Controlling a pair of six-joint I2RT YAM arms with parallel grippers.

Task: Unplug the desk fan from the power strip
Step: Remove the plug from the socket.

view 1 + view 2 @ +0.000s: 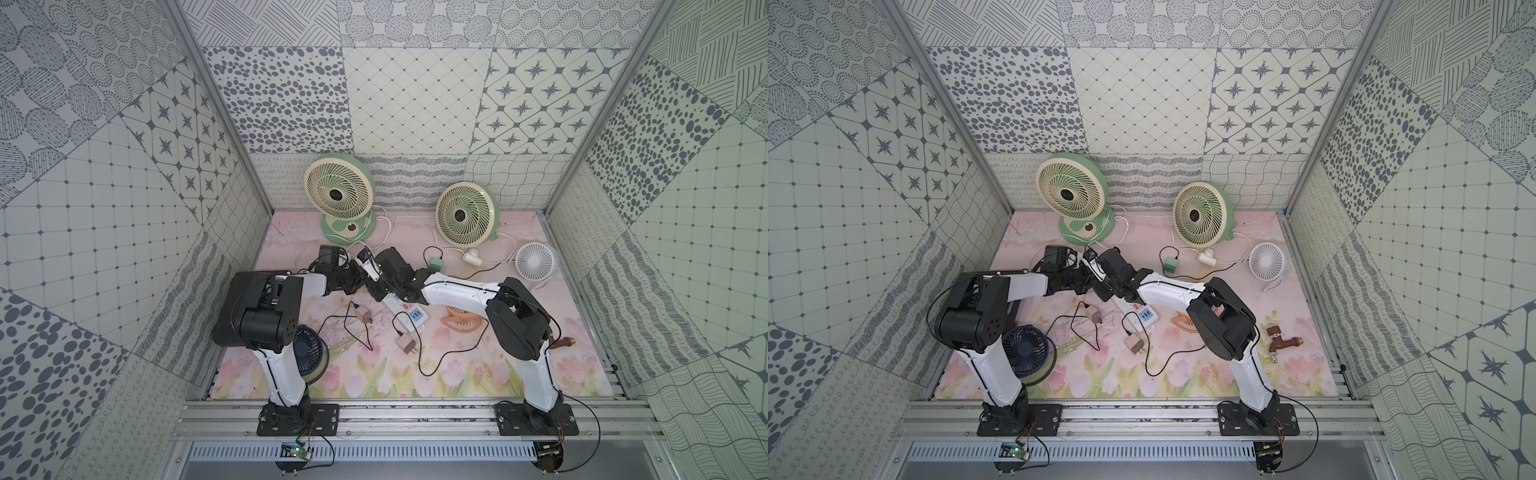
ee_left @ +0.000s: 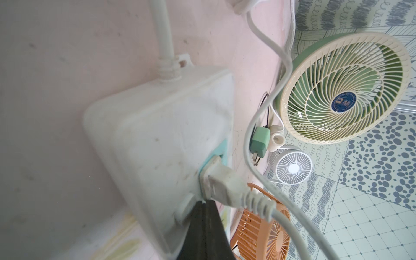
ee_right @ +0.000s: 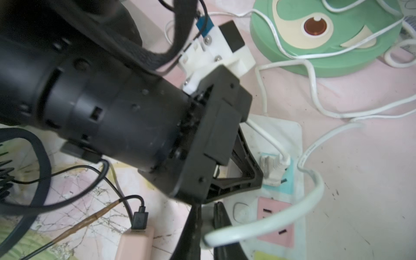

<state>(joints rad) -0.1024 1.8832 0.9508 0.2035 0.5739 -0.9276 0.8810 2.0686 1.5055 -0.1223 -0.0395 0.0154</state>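
Note:
The power strip (image 1: 395, 305) (image 2: 157, 135) lies flat mid-mat, white with pastel sockets. A white plug (image 2: 225, 186) (image 3: 271, 168) sits in its blue socket at the far end. My left gripper (image 2: 203, 203) is shut, its tips pressed against the strip right beside the plug's base, with nothing between them. My right gripper (image 3: 208, 225) is over the strip's edge near the pink socket, shut on another white plug with its white cord (image 3: 270, 220). Two green-and-cream desk fans (image 1: 338, 191) (image 1: 465, 214) stand at the back with white cords. I cannot tell which fan the plug belongs to.
A white fan (image 1: 536, 261), an orange fan (image 1: 459, 322) and a navy fan (image 1: 309, 345) lie around the strip. A green adapter (image 1: 435, 264) and two pink adapters (image 1: 365, 316) (image 1: 405, 344) lie unplugged with black cables. A brown fitting (image 1: 1283, 341) is front right.

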